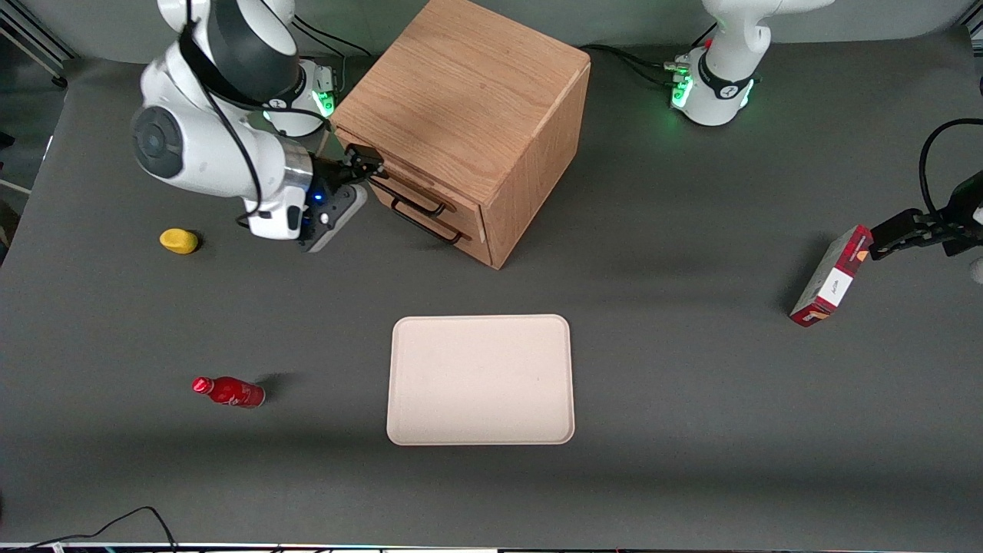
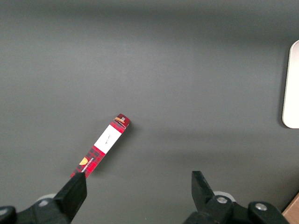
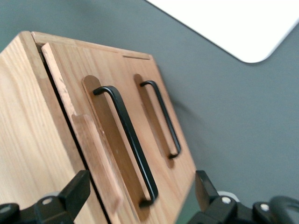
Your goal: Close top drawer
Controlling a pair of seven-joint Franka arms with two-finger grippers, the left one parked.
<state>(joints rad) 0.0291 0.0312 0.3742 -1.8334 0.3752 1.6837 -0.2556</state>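
We've got our gripper [image 1: 367, 167] spread wide right at the drawer [image 3: 100, 154] front – it sits nearly flush in the cabinet [image 1: 468, 107] – fingers free of the handle [image 3: 128, 140], placed for pushing.

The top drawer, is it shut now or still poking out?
Nearly shut: the top drawer front pokes out slightly past the cabinet, with the open gripper at its handle.

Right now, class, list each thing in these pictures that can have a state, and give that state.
top drawer: almost closed, front slightly proud of the cabinet
lower drawer: closed
gripper: open, at the top drawer's front
red bottle: lying on its side, capped
red carton: tilted, closed
tray: empty, flat
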